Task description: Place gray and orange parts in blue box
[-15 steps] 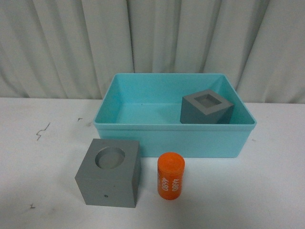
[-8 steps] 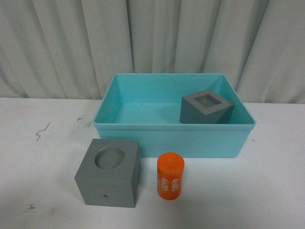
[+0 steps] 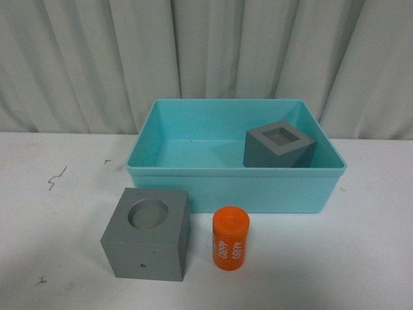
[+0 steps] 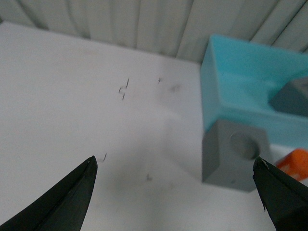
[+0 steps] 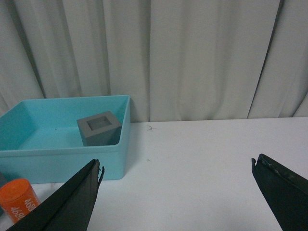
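Note:
The blue box (image 3: 235, 191) stands on the white table, and a gray cube with a square recess (image 3: 278, 144) rests inside it at the right. In front of the box sit a gray cube with a round recess (image 3: 147, 234) and, to its right, an upright orange cylinder (image 3: 230, 239) with white digits. Neither arm shows in the front view. My left gripper (image 4: 175, 166) is open above bare table, with the round-recess cube (image 4: 235, 155) and box (image 4: 240, 91) ahead. My right gripper (image 5: 177, 163) is open over the table, to the right of the box (image 5: 62, 144) and cylinder (image 5: 18, 198).
A pleated white curtain (image 3: 206, 58) hangs behind the table. Small dark marks (image 3: 57, 177) dot the tabletop left of the box. White table surface (image 5: 216, 159) stretches to the right of the box.

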Robot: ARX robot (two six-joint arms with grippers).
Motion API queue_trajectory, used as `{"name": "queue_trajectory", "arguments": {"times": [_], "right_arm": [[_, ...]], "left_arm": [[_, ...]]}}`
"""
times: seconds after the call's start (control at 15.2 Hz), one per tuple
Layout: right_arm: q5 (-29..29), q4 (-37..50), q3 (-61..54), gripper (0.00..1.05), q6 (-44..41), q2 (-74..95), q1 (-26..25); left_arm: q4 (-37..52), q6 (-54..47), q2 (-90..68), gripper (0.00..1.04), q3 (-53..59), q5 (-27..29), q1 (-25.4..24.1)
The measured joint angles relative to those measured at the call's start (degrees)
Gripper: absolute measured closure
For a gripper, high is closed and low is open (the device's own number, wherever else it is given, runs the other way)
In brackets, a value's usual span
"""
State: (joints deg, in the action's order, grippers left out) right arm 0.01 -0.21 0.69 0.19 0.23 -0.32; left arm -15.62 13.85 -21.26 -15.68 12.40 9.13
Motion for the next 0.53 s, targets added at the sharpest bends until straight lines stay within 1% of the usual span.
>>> {"name": "queue_trajectory", "arguments": {"times": [0.07,0.2,0.26,0.33,0.4,0.53], "right_arm": [[0.0,0.0,0.0,0.06,0.0,0.0,0.0],[0.0,0.0,0.0,0.06,0.0,0.0,0.0],[0.0,0.0,0.0,0.06,0.0,0.0,0.0],[0.0,0.0,0.0,0.06,0.0,0.0,0.0],[0.0,0.0,0.0,0.06,0.0,0.0,0.0],[0.0,0.0,0.0,0.06,0.0,0.0,0.0]], "left_arm": [[5.1,0.8,-5.8,0.07,-3.9,0.1,0.6],[13.2,0.7,-20.3,0.07,-8.7,-0.3,4.3],[16.2,0.8,-27.5,0.07,-10.8,-1.9,5.7],[18.6,0.7,-34.1,0.07,-13.5,-2.4,7.2],[19.8,0.7,-41.1,0.07,-17.0,-5.3,8.7],[19.6,0.0,-49.0,0.07,-19.6,-7.0,9.9]]}}
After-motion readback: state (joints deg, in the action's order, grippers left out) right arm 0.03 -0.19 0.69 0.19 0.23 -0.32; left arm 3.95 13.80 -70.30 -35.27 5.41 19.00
